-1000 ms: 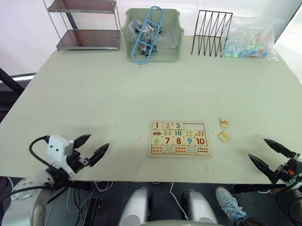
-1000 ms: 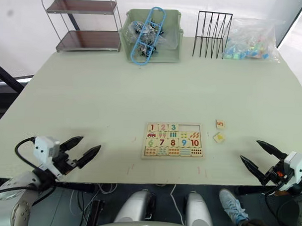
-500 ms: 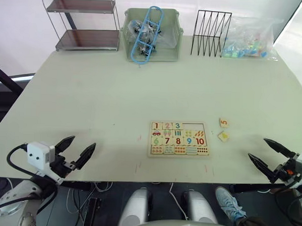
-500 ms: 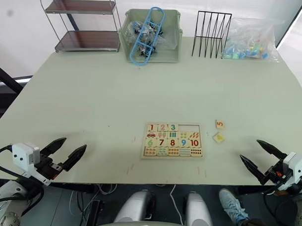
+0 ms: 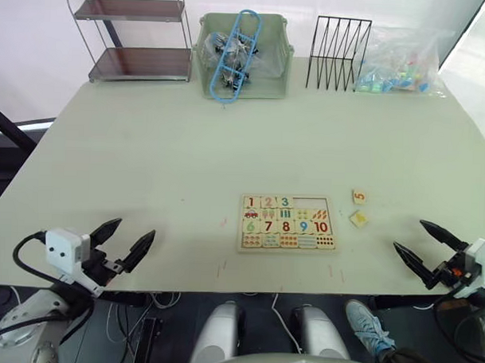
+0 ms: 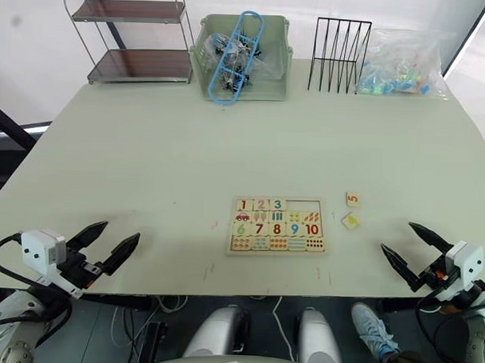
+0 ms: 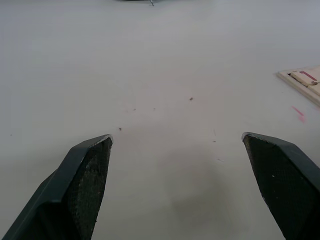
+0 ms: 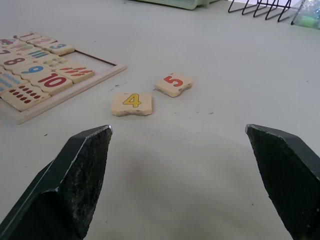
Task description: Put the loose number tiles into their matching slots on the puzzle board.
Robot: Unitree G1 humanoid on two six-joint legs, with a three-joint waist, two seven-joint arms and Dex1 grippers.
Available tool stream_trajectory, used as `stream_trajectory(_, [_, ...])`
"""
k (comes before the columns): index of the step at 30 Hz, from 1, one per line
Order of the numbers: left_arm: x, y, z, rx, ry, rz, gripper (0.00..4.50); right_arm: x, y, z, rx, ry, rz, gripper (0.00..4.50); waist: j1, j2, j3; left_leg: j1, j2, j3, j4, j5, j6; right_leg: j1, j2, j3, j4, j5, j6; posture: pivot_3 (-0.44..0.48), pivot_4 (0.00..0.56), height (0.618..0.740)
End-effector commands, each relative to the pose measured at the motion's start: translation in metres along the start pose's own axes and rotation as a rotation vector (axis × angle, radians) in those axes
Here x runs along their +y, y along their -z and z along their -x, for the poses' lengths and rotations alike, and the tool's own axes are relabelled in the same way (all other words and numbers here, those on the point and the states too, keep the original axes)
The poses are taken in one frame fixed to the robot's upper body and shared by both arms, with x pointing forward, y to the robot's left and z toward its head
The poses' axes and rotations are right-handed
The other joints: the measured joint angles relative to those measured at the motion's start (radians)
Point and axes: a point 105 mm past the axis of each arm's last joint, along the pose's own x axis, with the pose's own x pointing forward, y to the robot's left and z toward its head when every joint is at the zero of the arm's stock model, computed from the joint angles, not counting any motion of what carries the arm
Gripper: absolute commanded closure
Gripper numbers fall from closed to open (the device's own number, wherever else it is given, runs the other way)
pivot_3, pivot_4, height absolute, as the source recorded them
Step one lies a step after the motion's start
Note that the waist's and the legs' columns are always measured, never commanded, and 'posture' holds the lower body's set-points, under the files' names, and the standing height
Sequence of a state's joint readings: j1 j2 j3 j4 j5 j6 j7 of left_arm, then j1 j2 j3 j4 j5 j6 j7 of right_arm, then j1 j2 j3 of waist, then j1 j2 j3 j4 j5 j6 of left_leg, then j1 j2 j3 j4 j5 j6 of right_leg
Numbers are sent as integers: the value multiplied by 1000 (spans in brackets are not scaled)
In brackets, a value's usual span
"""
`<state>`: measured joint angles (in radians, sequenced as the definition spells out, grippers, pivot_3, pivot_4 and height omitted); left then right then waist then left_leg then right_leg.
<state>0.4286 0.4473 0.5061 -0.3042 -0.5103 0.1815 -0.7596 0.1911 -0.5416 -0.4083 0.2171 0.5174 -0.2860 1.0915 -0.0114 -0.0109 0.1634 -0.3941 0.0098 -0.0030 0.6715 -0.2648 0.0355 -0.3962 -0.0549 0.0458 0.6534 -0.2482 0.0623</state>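
The puzzle board (image 5: pixel 289 224) lies near the table's front middle, with tiles 1, 2 and 3 seated in its top row and two empty slots (image 5: pixel 313 203) at that row's right end. Two loose number tiles rest on the table just right of the board: the 5 tile (image 5: pixel 359 197) (image 8: pixel 173 84) and, nearer me, the 4 tile (image 5: pixel 358 219) (image 8: pixel 131 103). My right gripper (image 5: pixel 429 247) is open at the front right edge, a short way from the 4 tile. Open too, my left gripper (image 5: pixel 126 238) hovers over bare table at the front left.
Along the far edge stand a wire shelf (image 5: pixel 136 36), a green bin (image 5: pixel 245 54) holding blue clips, a black wire rack (image 5: pixel 339 52) and a plastic bag of small coloured pieces (image 5: pixel 400 63). A person's shoe (image 5: pixel 370 324) shows below the front edge.
The left arm has dropped back toward the front left edge, still open. The right gripper has edged slightly left. Tiles and board lie where they were.
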Motion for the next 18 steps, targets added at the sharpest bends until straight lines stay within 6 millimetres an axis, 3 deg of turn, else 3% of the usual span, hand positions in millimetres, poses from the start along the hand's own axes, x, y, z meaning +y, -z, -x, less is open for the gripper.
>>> stream_trajectory(1, [-3,-5,0,-18,12,-37,93,-5,-3,2,-2,36,22,0,-1,0,0,0,0,0,0,0,0,0,0,0,0,0,0,0,150,740])
stream_trajectory(9, [-4,-1,-7,-20,26,-40,93,-15,7,2,60,108,18,0,-1,0,0,0,0,0,0,0,0,0,0,0,0,0,0,0,150,740])
stream_trajectory(18, [-4,1,-12,-12,42,-46,93,-10,6,-2,71,117,17,0,-1,0,0,0,0,0,0,0,0,0,0,0,-1,0,0,0,150,740])
